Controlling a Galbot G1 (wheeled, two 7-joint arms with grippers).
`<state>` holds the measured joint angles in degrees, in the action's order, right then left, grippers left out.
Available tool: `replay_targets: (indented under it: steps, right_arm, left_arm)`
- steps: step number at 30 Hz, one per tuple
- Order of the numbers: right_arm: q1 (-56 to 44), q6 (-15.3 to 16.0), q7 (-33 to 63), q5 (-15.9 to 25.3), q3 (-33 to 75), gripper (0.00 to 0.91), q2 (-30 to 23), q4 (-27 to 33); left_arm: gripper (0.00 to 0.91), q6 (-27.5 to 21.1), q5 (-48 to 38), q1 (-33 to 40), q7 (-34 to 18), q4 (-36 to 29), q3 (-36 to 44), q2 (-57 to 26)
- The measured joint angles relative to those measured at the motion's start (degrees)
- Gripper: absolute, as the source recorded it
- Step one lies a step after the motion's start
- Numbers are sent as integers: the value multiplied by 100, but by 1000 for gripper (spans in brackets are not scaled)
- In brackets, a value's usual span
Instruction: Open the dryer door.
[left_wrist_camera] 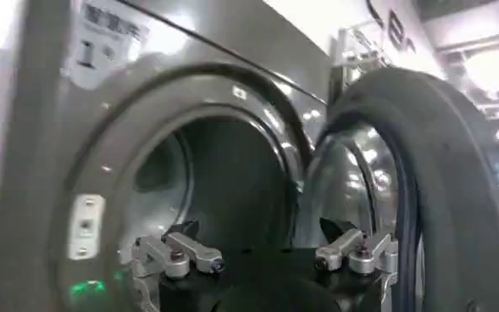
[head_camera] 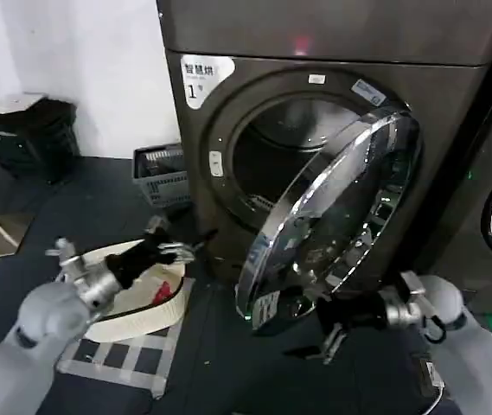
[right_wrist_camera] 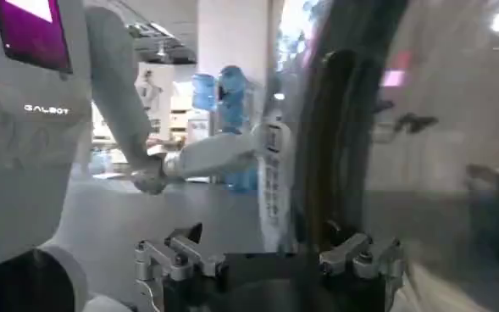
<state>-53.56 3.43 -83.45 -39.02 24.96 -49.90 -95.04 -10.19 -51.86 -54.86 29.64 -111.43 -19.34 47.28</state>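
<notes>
We see the door [head_camera: 332, 216] swung half open from the dryer [head_camera: 453, 130]; our right gripper [head_camera: 328, 333] under its rim and our left gripper [head_camera: 176, 251] beside the dryer are both spread.

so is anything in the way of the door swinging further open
Nothing visible blocks it. The dryer door stands ajar from the dryer; the right gripper sits open at its lower rim, the left gripper open, facing the drum.

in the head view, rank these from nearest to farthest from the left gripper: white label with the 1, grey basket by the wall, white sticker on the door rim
From the left gripper:
1. Grey basket, on the floor just behind it.
2. White sticker, low on the dryer door rim, to its right.
3. White label, at the dryer's upper corner.
</notes>
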Motion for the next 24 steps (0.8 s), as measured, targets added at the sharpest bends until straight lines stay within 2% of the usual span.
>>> replay_targets:
  steps: [3,8,13,18,24]
  right_arm:
    - [-246,-74,-31,151,562,907,3,178]
    - [-664,-208,-28,175,1562,907,-44,449]
    - [-1038,-204,12,200,2589,907,-178,547]
    - [-1302,-262,331,-28,3469,907,-359,547]
    - [-1611,-630,1315,-381,4374,907,-606,363]
  left_arm:
    - [907,1,9,375,0,173,444,89]
    - [907,25,47,894,69,433,988,306]
    - [907,1,49,1246,200,534,1392,486]
    - [907,-6,92,1503,300,566,1731,565]
    - [907,-16,163,1638,319,570,2121,719]
